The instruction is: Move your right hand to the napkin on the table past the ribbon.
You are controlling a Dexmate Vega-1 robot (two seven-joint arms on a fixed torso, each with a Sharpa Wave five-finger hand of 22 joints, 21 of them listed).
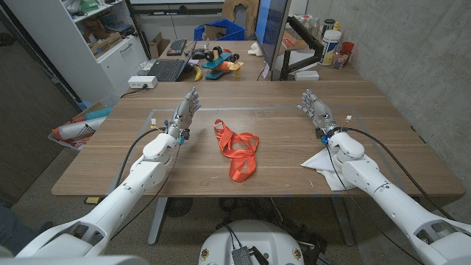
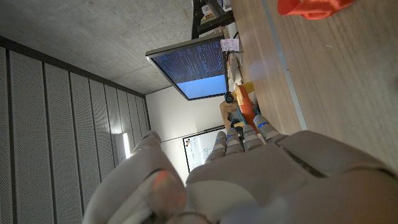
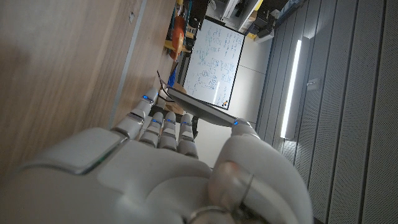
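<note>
**White napkin not yet reached**

White and folded, the napkin lies at the table's near right edge, tucked just beside and partly under your right forearm. Your right hand stands beyond it, fingers spread and holding nothing, so the reach looks barely begun: you would need to draw the hand back toward you. The orange ribbon sits at mid-table, well apart from both hand and napkin, and blocks nothing on that side. Your left hand is open too, empty, left of the ribbon.
</note>
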